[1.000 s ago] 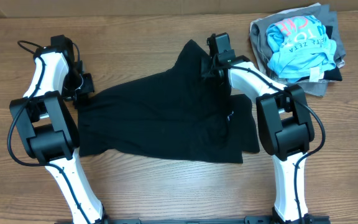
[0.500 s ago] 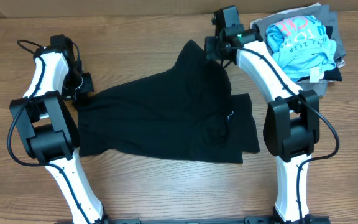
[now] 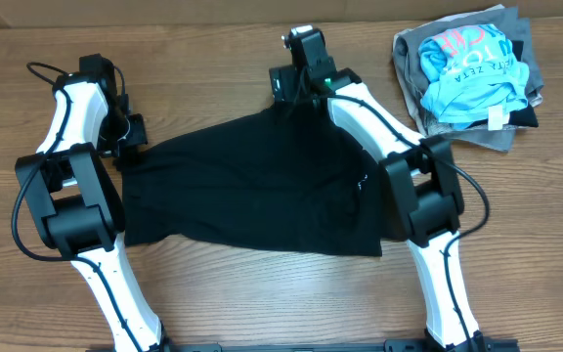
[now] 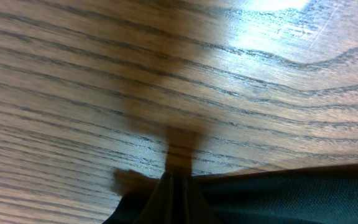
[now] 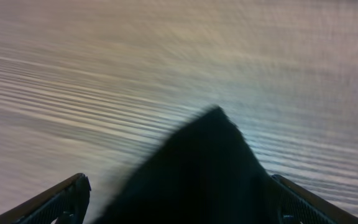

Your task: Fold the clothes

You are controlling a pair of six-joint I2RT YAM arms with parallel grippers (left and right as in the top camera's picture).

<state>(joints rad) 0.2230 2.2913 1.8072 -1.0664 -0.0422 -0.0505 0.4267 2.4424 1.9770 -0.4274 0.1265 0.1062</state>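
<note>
- Two arms share this step. The black shirt [image 3: 252, 186] lies spread and mostly flat at the centre of the table [image 3: 213, 39], with its near hem running from 7 to 5 o'clock.
- At 9 o'clock the left gripper [image 3: 130, 135] is clenched on the shirt's left edge, low against the table. Hold this pinch fixed so that it anchors the fabric while the far side is worked.
- At 12 o'clock the right gripper [image 3: 291, 90] is released, with its jaws wide and nothing held. The blurred wrist view shows the shirt's far pointed flap [image 5: 213, 162] lying between the spread fingers.
- Judged step: take that flap and fold it toward 6 o'clock.
- Lower until both fingers straddle the point, then close on the flap alone. Lift only enough to clear the table, and carry it straight toward the near hem so that the crease runs parallel to it.
- Thin soft fabric is likely to drag and bunch. Move slowly, and let go only once the flap lies flat.
- At 2 o'clock, well apart, sits a pile of garments [image 3: 511, 127] topped by a light blue shirt [image 3: 472, 64]. Route the right arm clear of it.
</note>
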